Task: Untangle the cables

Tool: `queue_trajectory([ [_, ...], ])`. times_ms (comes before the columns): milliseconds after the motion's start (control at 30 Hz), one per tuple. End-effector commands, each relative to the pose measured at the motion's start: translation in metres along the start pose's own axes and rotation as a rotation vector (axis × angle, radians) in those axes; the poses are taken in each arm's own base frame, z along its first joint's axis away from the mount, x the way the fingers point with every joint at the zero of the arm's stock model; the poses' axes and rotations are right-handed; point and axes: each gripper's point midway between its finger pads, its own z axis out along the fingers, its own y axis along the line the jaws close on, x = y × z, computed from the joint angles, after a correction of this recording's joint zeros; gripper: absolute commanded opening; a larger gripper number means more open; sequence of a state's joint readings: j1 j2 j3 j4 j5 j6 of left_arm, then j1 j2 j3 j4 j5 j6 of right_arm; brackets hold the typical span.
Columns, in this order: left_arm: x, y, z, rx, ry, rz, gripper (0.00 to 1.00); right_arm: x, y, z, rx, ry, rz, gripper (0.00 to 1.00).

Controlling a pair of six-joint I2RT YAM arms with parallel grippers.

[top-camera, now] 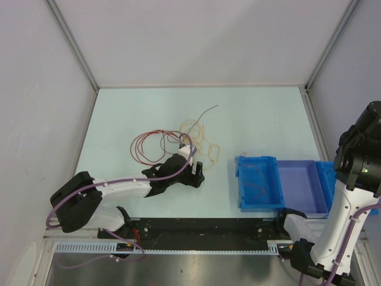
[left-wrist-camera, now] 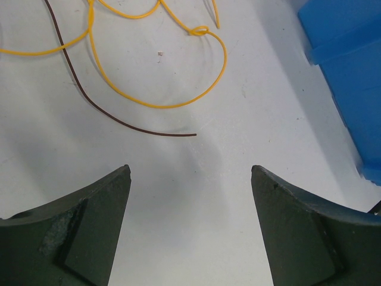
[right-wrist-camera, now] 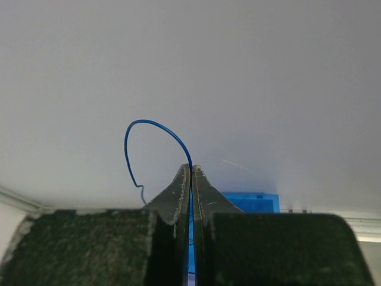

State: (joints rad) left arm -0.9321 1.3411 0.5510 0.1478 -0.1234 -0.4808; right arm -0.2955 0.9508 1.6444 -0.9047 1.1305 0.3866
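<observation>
Left tool (left-wrist-camera: pixel 190 173): released, low over pale counter (left-wrist-camera: pixel 196 202), ready for thin yellow and brown cables (left-wrist-camera: pixel 161 108). Right tool (right-wrist-camera: pixel 190 170): clenched on thin blue wire (right-wrist-camera: pixel 149 121), raised, likely keeping it separate.

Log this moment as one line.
left gripper: open, empty; right gripper: shut on thin blue wire; tangled thin colourful cables: on pale table

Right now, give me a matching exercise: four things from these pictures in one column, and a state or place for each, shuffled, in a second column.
1. left hand
2. right hand
3. yellow cable
4. blue bin

A. pinching a blue cable
B. on the table, right of the cable bunch
C. open, empty, over bare table
D. lying on the table, one small knot in it

Pairs: 1-C, 2-A, 3-D, 4-B
</observation>
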Motion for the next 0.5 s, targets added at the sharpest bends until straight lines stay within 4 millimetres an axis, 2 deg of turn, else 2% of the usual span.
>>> queue_trajectory([
  [0,-0.007,-0.008,0.001,0.023,-0.021,-0.005,0.87,-0.001,-0.001,0.008,0.028,-0.016,0.072,0.00],
  [133,-0.006,-0.008,0.002,0.019,-0.014,-0.004,0.87,0.018,0.001,0.014,0.007,0.028,0.098,0.00],
  [167,-0.007,-0.008,0.003,0.017,-0.013,-0.004,0.87,0.031,0.005,0.016,-0.006,0.056,0.100,0.00],
  [233,-0.006,-0.008,0.004,0.016,-0.007,-0.002,0.87,0.041,0.003,0.021,0.000,0.081,0.108,0.00],
  [367,-0.006,-0.007,0.004,0.009,-0.007,-0.006,0.86,0.082,0.002,0.032,0.023,0.178,0.159,0.00],
  [467,-0.007,-0.006,0.003,0.004,-0.011,-0.009,0.86,0.103,-0.004,0.037,0.051,0.229,0.183,0.00],
])
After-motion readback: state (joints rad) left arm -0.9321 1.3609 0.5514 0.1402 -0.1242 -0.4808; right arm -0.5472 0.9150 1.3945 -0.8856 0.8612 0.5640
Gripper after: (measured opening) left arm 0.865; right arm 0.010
